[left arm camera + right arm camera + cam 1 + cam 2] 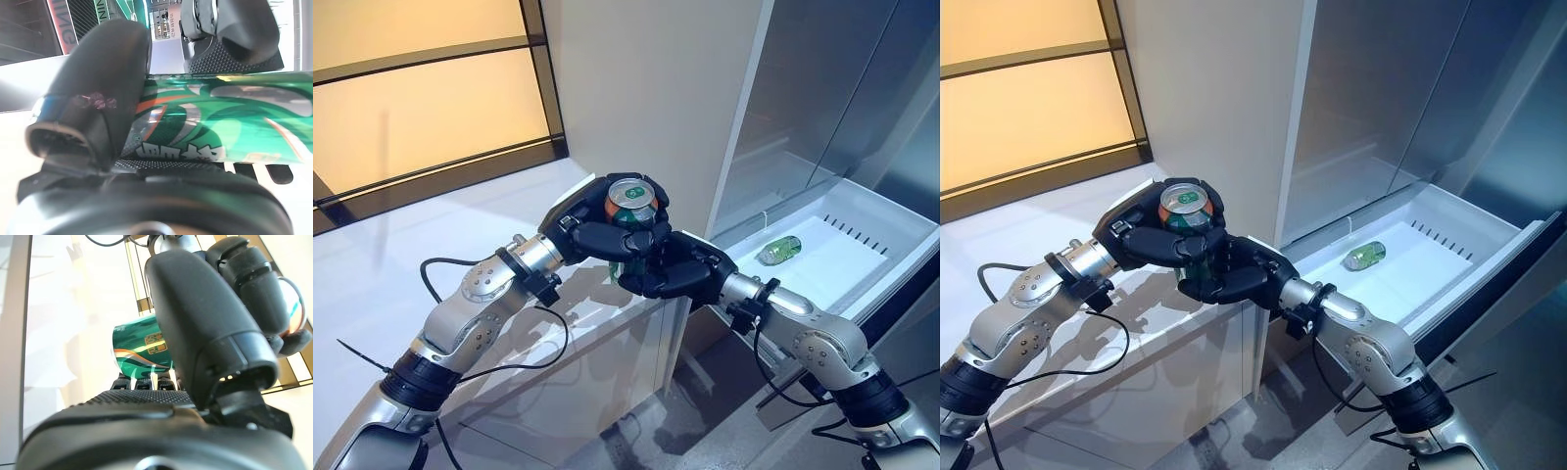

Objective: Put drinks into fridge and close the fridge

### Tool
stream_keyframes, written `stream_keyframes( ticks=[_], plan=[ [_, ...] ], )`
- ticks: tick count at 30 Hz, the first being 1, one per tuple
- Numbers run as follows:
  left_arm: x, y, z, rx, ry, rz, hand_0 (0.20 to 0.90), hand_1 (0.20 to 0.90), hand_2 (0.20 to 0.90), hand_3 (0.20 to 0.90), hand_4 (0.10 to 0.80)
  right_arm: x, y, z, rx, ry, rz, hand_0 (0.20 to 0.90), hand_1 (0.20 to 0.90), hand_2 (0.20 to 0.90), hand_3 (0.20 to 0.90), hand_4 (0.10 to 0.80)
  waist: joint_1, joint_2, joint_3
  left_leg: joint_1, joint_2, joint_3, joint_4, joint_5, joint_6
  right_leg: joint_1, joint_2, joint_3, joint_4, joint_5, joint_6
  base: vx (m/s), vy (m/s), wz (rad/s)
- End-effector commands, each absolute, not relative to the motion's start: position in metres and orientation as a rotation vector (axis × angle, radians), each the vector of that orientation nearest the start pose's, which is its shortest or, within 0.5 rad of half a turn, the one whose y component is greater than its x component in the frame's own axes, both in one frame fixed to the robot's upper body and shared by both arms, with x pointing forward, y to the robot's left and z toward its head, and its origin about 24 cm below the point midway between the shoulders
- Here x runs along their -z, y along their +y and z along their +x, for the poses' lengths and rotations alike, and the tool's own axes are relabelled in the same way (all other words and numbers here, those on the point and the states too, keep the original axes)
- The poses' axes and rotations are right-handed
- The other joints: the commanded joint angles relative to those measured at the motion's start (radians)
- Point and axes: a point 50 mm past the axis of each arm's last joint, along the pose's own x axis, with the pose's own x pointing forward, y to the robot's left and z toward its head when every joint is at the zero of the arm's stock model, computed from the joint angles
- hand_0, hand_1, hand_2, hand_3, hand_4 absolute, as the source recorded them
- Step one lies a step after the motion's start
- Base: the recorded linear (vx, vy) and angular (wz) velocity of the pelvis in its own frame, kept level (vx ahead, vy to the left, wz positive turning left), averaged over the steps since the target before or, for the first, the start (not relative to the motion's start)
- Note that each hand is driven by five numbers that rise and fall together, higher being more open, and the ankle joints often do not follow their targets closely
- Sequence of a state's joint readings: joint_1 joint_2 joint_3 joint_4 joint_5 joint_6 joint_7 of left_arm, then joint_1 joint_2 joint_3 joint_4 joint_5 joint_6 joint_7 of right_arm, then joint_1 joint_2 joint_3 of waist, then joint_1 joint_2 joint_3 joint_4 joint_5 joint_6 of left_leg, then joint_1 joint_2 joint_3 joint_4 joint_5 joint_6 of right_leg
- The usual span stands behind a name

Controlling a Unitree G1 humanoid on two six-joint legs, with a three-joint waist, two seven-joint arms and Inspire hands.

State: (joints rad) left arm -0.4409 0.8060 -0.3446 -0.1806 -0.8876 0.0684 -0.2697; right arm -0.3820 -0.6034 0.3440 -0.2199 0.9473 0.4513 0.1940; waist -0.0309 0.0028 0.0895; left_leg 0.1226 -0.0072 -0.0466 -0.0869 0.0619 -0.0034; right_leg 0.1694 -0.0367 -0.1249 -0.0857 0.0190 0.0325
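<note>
With a green drink can point(631, 203) held upright in the left one, both dark robot hands meet above the near edge of a white desk point(431, 284), just beside the open fridge. The left hand point(592, 223) wraps the can's upper wall, its fingers curled round the side just below the silver rim. The right hand point(671, 269) cups the same can lower down; its own wrist view shows the fingers under the can's body and the thumb not yet pressed against the side. So only the left hand is closed on the one can, which hangs above the desk rather than standing on it.

The can looks like thin painted metal: stiff if still sealed, light to moderate in weight, smooth and likely slippery against the finger pads. Whether the top is open cannot be told. A firm wrap round the middle of the wall, clear of the rim, seems the safest hold; hard squeezing could dent it.

Beyond the hands, to the right of the desk, the fridge's white drawer point(901, 220) stands pulled out. A second green can point(779, 250) lies on its side on the drawer floor, well apart from the held can. Behind the drawer rises the grey fridge interior point(803, 98).
</note>
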Motion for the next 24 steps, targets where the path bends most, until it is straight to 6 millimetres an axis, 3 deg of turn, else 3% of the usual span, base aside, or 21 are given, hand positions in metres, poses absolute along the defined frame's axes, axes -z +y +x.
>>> stream_keyframes(
  ticks=[1,10,15,21,22,23,24],
  plan=[
    [-0.276,0.115,0.28,0.939,-0.608,-0.005,0.3,0.3,0.3,0.2,0.1,-0.202,-0.067,0.272,-1.074,-0.109,0.31,0.9,0.9,0.9,0.9,0.8,0.006,-0.013,-0.09,0.072,-0.052,0.107,0.0,-0.162,0.066,0.028,0.062,0.037,-0.002,-0.094,-0.038,0.0,0.0,0.0],
    [-0.262,0.107,0.283,0.965,-0.535,-0.112,0.3,0.3,0.3,0.2,0.1,-0.202,-0.049,0.265,-1.13,-0.076,0.374,0.9,0.9,0.9,0.9,0.8,0.008,-0.01,-0.091,0.07,-0.053,0.118,0.0,-0.163,0.068,0.022,0.06,0.039,-0.002,-0.09,-0.034,0.0,0.0,0.0],
    [-0.266,0.097,0.273,0.994,-0.654,-0.238,0.3,0.3,0.3,0.2,0.1,-0.189,-0.038,0.263,-1.15,-0.005,0.453,0.9,0.9,0.9,0.9,0.8,0.005,-0.011,-0.092,0.071,-0.053,0.121,0.0,-0.162,0.071,0.02,0.062,0.05,-0.002,-0.086,-0.036,0.001,0.006,-0.02],
    [-0.264,0.082,0.264,1.056,-0.669,-0.348,0.3,0.3,0.3,0.2,0.1,-0.19,-0.024,0.258,-1.172,-0.002,0.533,0.9,0.9,0.9,0.9,0.8,0.005,-0.014,-0.089,0.072,-0.054,0.118,0.0,-0.162,0.073,0.018,0.063,0.059,-0.002,-0.084,-0.039,-0.001,0.005,-0.04],
    [-0.264,0.08,0.264,1.061,-0.663,-0.365,0.3,0.3,0.3,0.2,0.1,-0.192,-0.021,0.257,-1.179,0.001,0.551,0.752,0.752,0.752,0.727,0.627,0.005,-0.014,-0.09,0.072,-0.054,0.118,0.0,-0.163,0.073,0.018,0.063,0.061,-0.002,-0.084,-0.039,-0.002,0.011,-0.05],
    [-0.264,0.08,0.264,1.061,-0.661,-0.372,0.3,0.3,0.3,0.2,0.1,-0.192,-0.02,0.257,-1.179,0.003,0.556,0.399,0.399,0.399,0.315,0.215,0.004,-0.014,-0.091,0.072,-0.054,0.118,0.0,-0.163,0.073,0.018,0.063,0.061,-0.002,-0.084,-0.039,-0.001,0.013,-0.05],
    [-0.264,0.078,0.264,1.068,-0.656,-0.393,0.3,0.3,0.3,0.2,0.1,-0.192,-0.019,0.257,-1.176,0.007,0.566,0.3,0.3,0.3,0.2,0.1,0.004,-0.013,-0.091,0.073,-0.054,0.119,0.0,-0.163,0.074,0.018,0.063,0.062,-0.002,-0.084,-0.039,-0.001,0.013,-0.06]
  ],
)
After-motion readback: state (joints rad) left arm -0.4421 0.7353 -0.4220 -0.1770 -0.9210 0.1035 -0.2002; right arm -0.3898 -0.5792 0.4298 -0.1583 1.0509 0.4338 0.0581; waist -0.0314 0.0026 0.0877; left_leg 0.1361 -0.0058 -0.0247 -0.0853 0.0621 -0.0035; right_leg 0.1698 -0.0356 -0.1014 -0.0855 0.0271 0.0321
